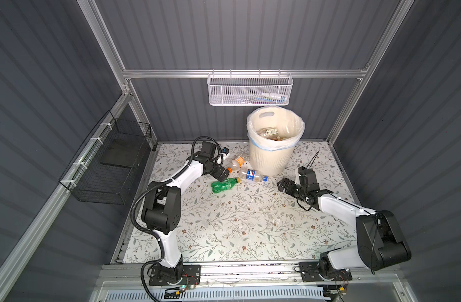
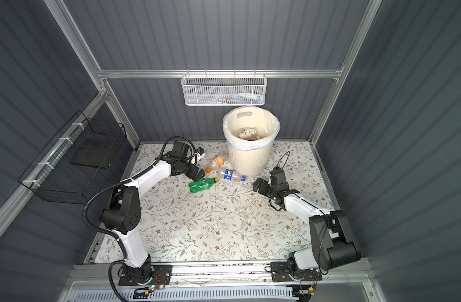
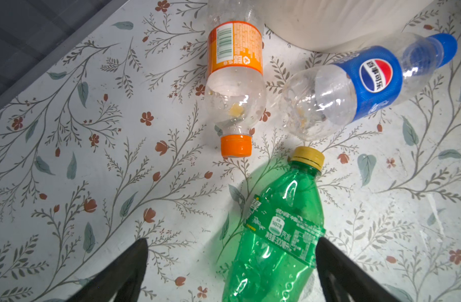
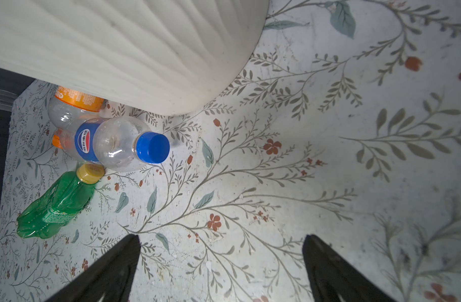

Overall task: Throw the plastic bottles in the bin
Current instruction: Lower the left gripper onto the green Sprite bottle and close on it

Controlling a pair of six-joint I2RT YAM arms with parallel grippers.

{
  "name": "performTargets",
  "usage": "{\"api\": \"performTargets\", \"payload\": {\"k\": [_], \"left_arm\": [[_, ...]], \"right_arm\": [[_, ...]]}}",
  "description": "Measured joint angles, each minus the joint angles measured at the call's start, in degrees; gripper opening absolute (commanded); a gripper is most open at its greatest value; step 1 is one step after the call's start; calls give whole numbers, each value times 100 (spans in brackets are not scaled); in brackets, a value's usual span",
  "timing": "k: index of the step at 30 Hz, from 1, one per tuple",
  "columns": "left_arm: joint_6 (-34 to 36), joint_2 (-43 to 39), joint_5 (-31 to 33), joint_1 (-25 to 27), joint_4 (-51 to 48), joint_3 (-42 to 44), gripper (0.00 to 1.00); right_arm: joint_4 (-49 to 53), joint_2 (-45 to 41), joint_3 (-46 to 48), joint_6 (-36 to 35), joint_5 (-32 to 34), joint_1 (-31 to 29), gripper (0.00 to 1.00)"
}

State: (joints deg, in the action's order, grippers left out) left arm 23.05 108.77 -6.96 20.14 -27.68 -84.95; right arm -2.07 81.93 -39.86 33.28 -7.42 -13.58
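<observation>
Three labels we read near bin [image 1: 268, 159]: Pepsi bottle [image 3: 355, 89], orange-label bottle [image 3: 234, 78], green Sprite bottle [image 3: 276, 235] | left gripper [image 3: 231, 242] spread wide, empty | right gripper [image 4: 221, 239] spread wide, empty

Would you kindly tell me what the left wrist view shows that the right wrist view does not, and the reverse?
Only the left wrist view: the barcode on the orange bottle, and the left gripper, open, framing the green bottle, whose base is cut off. Only the right wrist view: the green bottle's whole crumpled body, and the right gripper, open over bare table. Both: the three lying bottles, including the Pepsi bottle, and the bin wall.
</observation>
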Motion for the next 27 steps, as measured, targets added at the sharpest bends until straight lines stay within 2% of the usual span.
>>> {"api": "performTargets", "payload": {"k": [6, 13, 27], "left_arm": [[337, 435, -125, 0, -448, -343, 100], [579, 662, -337, 2, -876, -352, 100], [588, 826, -442, 2, -850, -345, 100]], "right_arm": [[-138, 46, 2, 15, -79, 13, 99], [-144, 166, 0, 15, -144, 70, 99], [-151, 361, -2, 39, -229, 81, 98]]}}
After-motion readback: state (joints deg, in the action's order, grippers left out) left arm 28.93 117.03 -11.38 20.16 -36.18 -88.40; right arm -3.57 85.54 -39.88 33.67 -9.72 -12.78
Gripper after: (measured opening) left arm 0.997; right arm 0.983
